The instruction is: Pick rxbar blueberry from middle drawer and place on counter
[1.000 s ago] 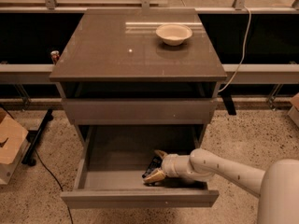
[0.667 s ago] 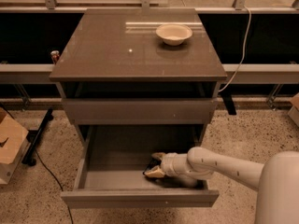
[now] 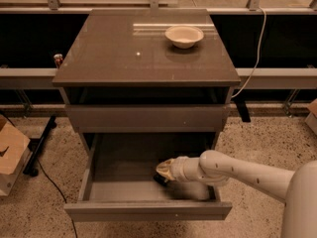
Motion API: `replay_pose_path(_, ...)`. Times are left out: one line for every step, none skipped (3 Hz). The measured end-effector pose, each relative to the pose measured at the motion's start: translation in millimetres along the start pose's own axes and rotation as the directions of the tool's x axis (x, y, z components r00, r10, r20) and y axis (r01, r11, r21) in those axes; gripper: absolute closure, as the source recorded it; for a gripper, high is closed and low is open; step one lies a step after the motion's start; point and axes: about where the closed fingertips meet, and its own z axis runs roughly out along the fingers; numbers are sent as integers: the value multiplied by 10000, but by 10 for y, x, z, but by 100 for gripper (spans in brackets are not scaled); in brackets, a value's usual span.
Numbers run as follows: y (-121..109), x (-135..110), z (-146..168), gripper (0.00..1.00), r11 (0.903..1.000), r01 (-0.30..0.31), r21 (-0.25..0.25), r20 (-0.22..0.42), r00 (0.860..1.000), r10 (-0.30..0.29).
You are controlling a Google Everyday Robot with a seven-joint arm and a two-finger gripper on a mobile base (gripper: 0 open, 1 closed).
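Note:
The middle drawer is pulled open at the bottom of the cabinet. My gripper reaches into it from the right and sits low over the right half of the drawer floor. A small dark shape, apparently the rxbar blueberry, lies right under the gripper's tip, mostly hidden by it. I cannot tell whether the gripper touches or holds it. The counter is the glossy grey-brown top of the cabinet.
A white bowl stands on the counter at the back right. A closed drawer front is above the open drawer. A cardboard box and cables lie on the floor at the left. A white cable hangs at the right.
The gripper has shifted slightly up, staying over the dark bar. The drawer and bowl have not moved.

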Motion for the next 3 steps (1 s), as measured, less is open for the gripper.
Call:
replay_pose_path(15,-123,-107,61,9998,-206,-33,516,9985,207)
replay_pose_path(28,-142,-111,47,9997,-234,-61,589,9980,237)
replay_pose_path(40,-138,-67,16,9997,-221,-51,536,9983,223)
